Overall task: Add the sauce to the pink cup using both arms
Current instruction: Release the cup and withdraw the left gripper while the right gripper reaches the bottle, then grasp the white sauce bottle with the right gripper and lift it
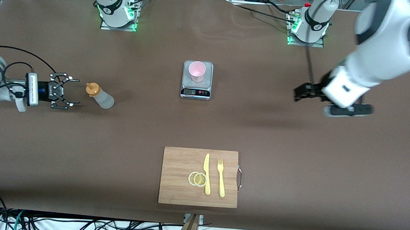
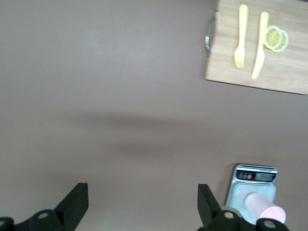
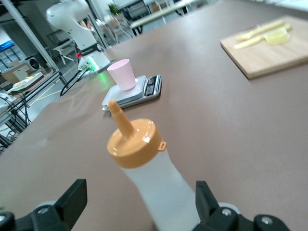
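Two grippers flank the brown table (image 1: 278, 133), both spread wide and holding nothing. Toward the right arm's end of the table, the right gripper (image 1: 72, 91) lies low and level, its open fingers pointing at the sauce bottle (image 1: 100, 96) just beside it. They do not touch the bottle. The right wrist view shows the same bottle (image 3: 151, 180) standing upright between the two spread fingertips (image 3: 72, 197), with its orange cap (image 3: 136, 144) and nozzle uppermost.

At mid-table stands a grey scale (image 1: 197, 79) with the pink cup (image 1: 196, 71) upright on its platform, well apart from the bottle. Nearer to the front camera than the scale lies a wooden cutting board (image 1: 179, 177). It bears two lemon slices (image 1: 197, 179), a yellow knife (image 1: 206, 173) and a yellow fork (image 1: 221, 178) side by side.

Toward the left arm's end of the table, the left gripper (image 1: 300, 92) hangs in the air over bare tabletop. In the left wrist view its fingers (image 2: 77, 202) stand far apart with only table surface between them. The scale (image 2: 255, 185) and cup (image 2: 264, 209) appear at the edge of that view.
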Robot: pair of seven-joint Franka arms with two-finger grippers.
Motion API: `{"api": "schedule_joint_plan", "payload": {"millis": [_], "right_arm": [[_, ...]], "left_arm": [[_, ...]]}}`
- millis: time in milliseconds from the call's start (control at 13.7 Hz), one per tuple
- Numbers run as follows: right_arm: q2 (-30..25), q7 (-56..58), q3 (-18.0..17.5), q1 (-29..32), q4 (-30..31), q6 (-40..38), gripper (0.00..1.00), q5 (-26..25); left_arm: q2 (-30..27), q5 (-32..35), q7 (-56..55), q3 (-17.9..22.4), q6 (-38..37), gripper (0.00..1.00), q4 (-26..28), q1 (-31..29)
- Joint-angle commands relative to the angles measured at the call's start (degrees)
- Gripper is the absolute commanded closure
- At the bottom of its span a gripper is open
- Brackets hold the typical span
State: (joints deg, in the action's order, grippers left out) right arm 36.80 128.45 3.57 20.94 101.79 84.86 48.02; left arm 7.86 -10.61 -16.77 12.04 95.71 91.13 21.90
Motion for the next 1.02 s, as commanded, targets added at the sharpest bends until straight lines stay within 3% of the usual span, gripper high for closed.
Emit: {"api": "schedule_joint_plan", "payload": {"millis": [0, 365, 950], "right_arm": [[4.4, 8.1, -0.4, 0.9, -1.4, -2.2, 0.00, 5.3], [10.2, 16.3, -0.5, 0.6, -1.6, -4.7, 0.00, 7.5], [12.5, 16.9, -1.3, -2.8, -2.1, -4.9, 0.00, 10.1]], "left_arm": [[-3.0, 4.0, 7.3, -1.5, -3.5, 0.00, 0.6, -5.4], [-4.4, 7.6, 19.0, -9.6, -6.8, 0.00, 0.6, -19.3], [-4.6, 10.8, 21.4, -16.4, -9.1, 0.00, 0.7, -26.0]]}}
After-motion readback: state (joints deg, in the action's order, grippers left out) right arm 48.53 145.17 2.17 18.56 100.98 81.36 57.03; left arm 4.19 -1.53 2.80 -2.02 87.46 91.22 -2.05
